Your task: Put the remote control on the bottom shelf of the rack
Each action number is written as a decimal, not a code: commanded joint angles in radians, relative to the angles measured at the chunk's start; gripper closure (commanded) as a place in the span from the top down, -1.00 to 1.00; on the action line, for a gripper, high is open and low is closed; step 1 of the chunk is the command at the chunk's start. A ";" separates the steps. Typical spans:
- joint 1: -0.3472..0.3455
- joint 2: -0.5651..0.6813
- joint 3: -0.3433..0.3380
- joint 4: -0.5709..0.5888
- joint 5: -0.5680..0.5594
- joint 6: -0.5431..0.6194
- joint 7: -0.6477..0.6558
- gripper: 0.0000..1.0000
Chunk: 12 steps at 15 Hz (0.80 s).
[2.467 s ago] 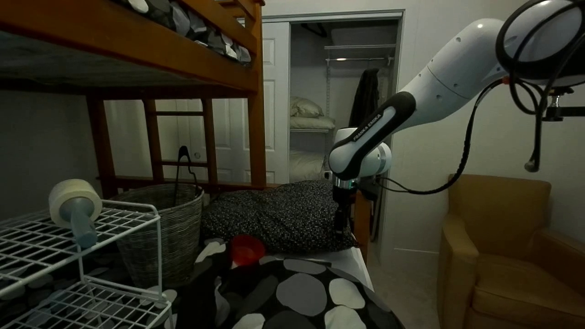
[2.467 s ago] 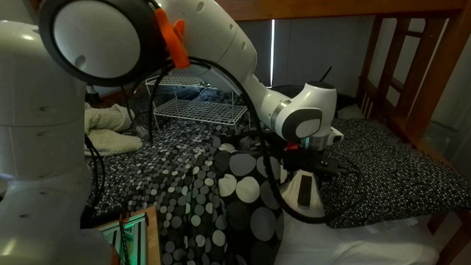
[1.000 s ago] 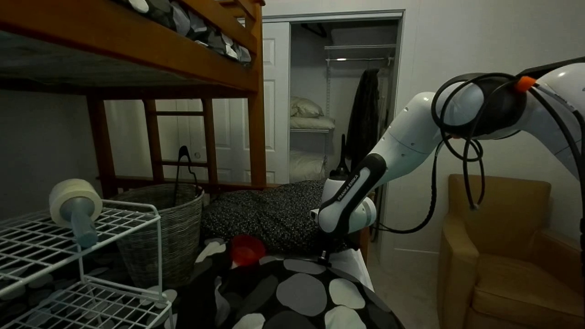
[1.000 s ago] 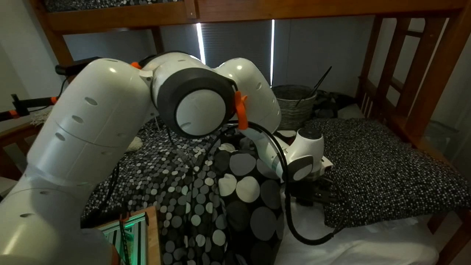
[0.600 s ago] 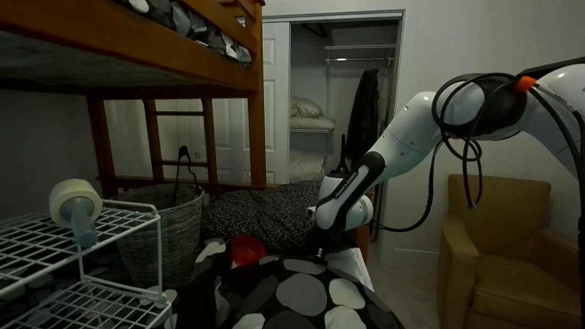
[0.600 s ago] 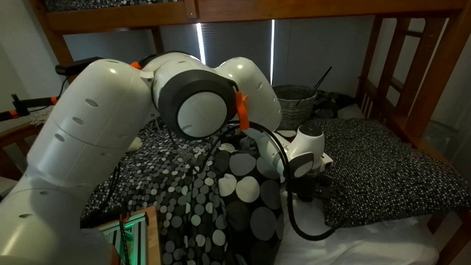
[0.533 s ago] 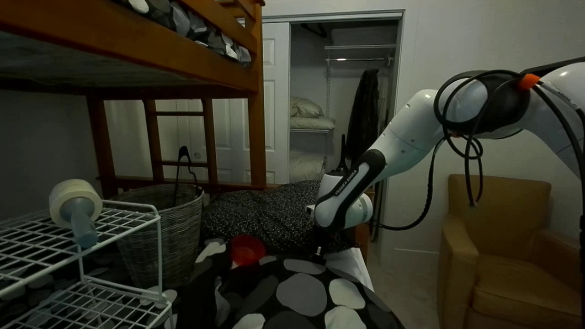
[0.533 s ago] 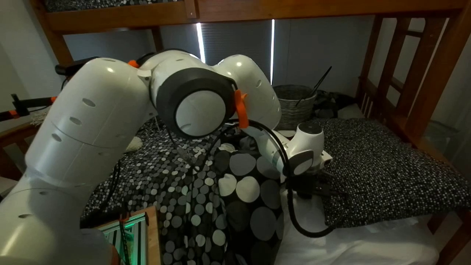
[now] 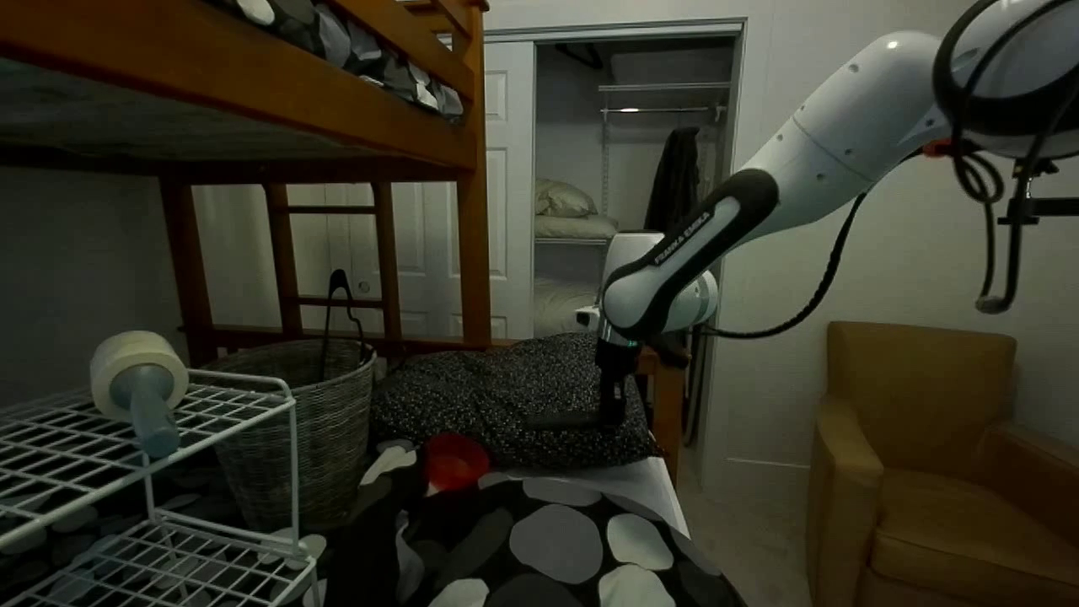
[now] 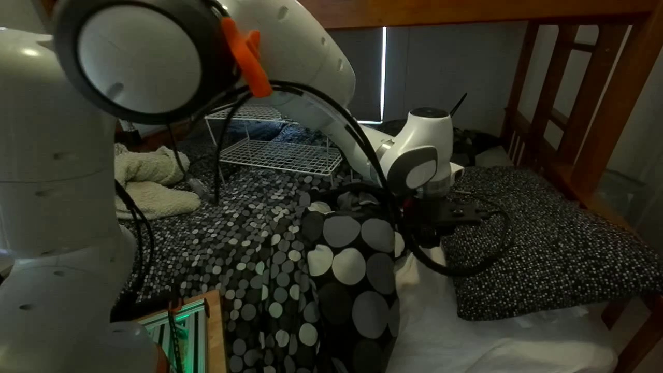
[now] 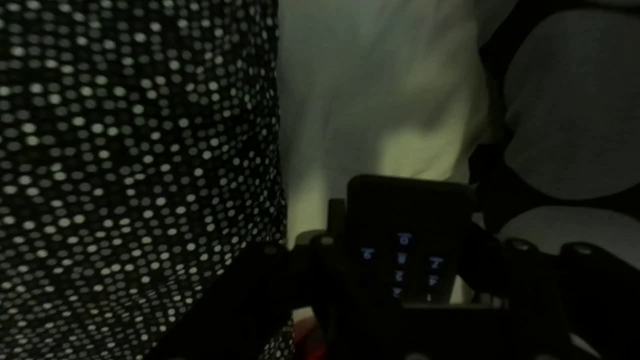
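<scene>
In the wrist view the dark remote control, its number keys faintly lit, sits between the fingers of my gripper, which is shut on it. An exterior view has the gripper above the bed beside the dotted pillow, with the remote control pointing sideways from it as a dark bar. The white wire rack stands at the left there, partly cut off by the frame; its lower shelf shows bare wires. Behind the arm, the rack also shows in an exterior view.
A lint roller lies on the rack's top shelf. Beside the rack stands a wicker basket with a hanger in it, and a red bowl is on the bed. The wooden bunk frame rises overhead. A black cable loops near the wrist.
The remote control lay on the white sheet with the gripper above it. The arm went down over it, the gripper closed, and now both have risen off the sheet.
</scene>
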 commanded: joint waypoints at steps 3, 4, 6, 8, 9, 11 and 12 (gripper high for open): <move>-0.049 -0.343 0.086 -0.184 0.239 -0.139 -0.409 -0.54; -0.039 -0.390 0.094 -0.185 0.311 -0.180 -0.484 -0.54; 0.098 -0.454 0.001 -0.163 0.444 -0.285 -0.598 -0.54; 0.186 -0.492 -0.027 -0.142 0.537 -0.393 -0.642 -0.54; 0.224 -0.508 -0.037 -0.137 0.572 -0.447 -0.647 -0.54; 0.296 -0.515 -0.039 -0.137 0.618 -0.535 -0.637 -0.54; 0.325 -0.511 -0.033 -0.138 0.621 -0.581 -0.624 -0.54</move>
